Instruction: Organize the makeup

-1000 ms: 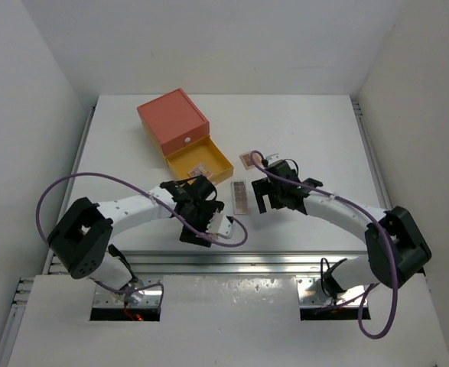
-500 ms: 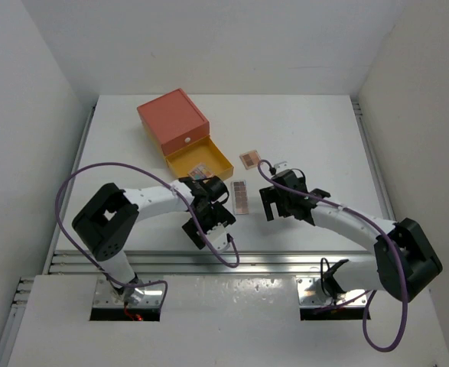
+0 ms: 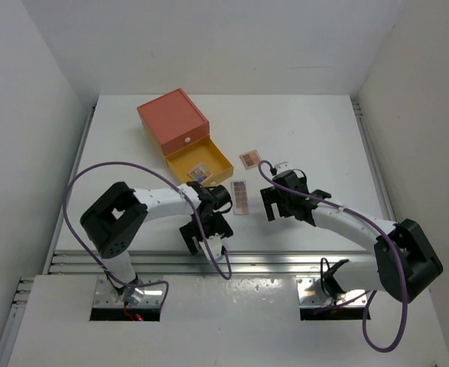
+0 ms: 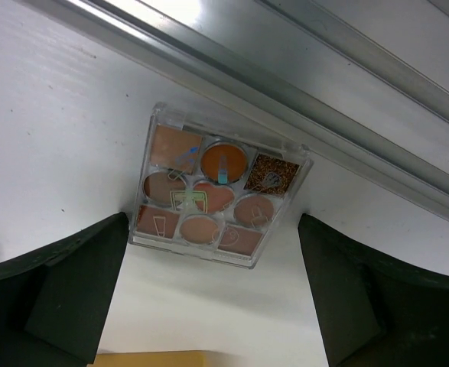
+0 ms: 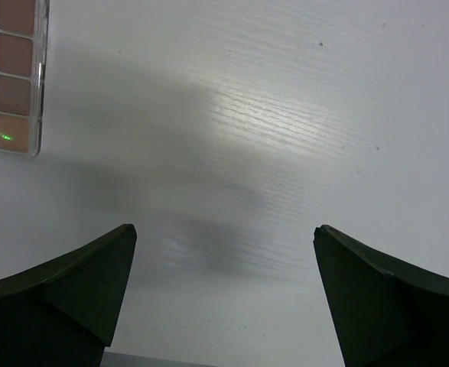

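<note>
Now the left claw (image 4: 213, 223) has swung back toward the rail (image 4: 285, 76) at the counter (image 4: 56, 115) edge. It is spread wide, straddling a clear palette of round pans (image 4: 219, 186), not yet gripping. Meanwhile the right claw (image 5: 224, 229) hangs released, with the long palette (image 5: 10, 73) at the upper left of its view. A pickup looks imminent.

The left arm (image 3: 159, 200) doubles back, the left gripper (image 3: 203, 243) pointing toward the bases, jaws wide apart. The right arm (image 3: 346, 220) stretches inward, the right gripper (image 3: 273, 208) facing down, jaws equally spread.
</note>
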`<state>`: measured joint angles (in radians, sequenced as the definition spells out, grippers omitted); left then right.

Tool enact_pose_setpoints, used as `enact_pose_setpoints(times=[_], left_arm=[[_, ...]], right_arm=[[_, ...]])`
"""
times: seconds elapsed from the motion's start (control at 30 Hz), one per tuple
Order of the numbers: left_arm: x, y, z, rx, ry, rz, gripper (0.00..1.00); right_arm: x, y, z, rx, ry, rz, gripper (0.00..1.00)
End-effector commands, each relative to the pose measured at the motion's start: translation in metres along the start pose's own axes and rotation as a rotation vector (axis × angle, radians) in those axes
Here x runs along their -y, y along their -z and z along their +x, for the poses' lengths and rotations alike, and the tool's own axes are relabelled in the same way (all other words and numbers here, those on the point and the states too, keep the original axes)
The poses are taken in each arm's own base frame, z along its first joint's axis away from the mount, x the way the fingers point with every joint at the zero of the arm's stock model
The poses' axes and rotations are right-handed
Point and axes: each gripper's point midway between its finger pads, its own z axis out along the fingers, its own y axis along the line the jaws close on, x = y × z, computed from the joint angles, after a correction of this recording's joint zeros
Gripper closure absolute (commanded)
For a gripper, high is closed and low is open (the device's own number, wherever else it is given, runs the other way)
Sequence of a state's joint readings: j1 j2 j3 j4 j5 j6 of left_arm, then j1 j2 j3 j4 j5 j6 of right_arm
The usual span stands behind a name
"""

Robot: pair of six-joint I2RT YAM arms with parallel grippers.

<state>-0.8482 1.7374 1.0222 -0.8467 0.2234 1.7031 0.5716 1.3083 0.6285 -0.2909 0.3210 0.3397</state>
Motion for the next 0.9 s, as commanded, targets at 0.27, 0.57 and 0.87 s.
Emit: enact_pose_setpoints(times=[0.27, 0.57, 0.87], left_arm=[[0.003, -0.016, -0.020, 0.071, -0.073, 0.065, 0.11], [0.023, -0.025, -0.019, 0.066, 0.039, 0.114, 0.57], [-0.033, 0.027, -0.026, 0.271, 0.501, -0.080, 0.70]], right_arm=[[0.001, 0.004, -0.010, 0.028, 0.002, -0.003, 0.00], [0.008, 0.007, -0.007, 0.032, -0.015, 0.016, 0.00], [0.009, 0.008, -0.008, 0.041, -0.031, 0.026, 0.00]])
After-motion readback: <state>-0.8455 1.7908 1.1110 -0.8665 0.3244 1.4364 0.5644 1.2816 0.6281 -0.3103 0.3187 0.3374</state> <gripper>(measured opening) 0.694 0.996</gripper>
